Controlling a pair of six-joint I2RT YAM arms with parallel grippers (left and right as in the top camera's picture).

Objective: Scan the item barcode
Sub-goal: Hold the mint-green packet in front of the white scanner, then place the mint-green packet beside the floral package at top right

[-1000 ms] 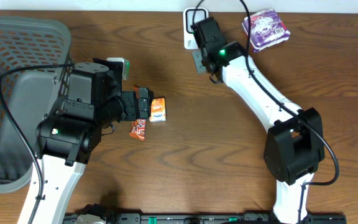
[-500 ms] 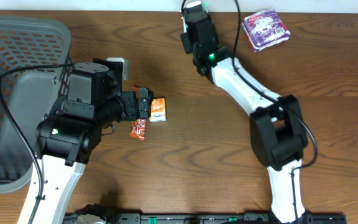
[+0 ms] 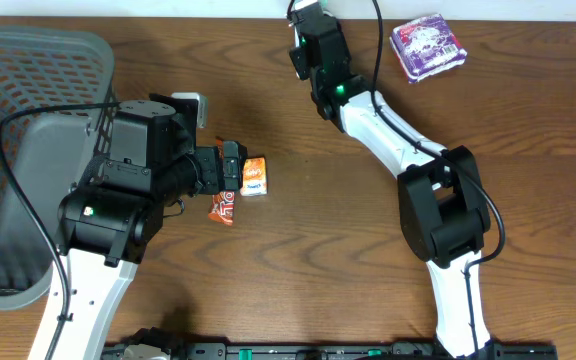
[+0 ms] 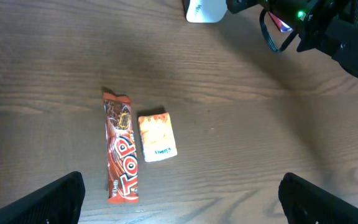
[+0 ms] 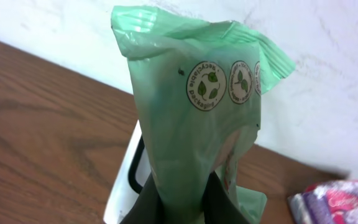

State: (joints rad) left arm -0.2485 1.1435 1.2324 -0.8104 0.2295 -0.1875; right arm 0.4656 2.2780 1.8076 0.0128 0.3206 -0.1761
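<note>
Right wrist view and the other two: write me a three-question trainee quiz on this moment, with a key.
1. True or false: the left jaws stand open, holding nothing.
2. What do the right jaws hold? A) purple packet B) green packet C) basket
3. Name the item lying right beside the red bar.

Key: 1 true. 2 B. 3 the orange packet.
</note>
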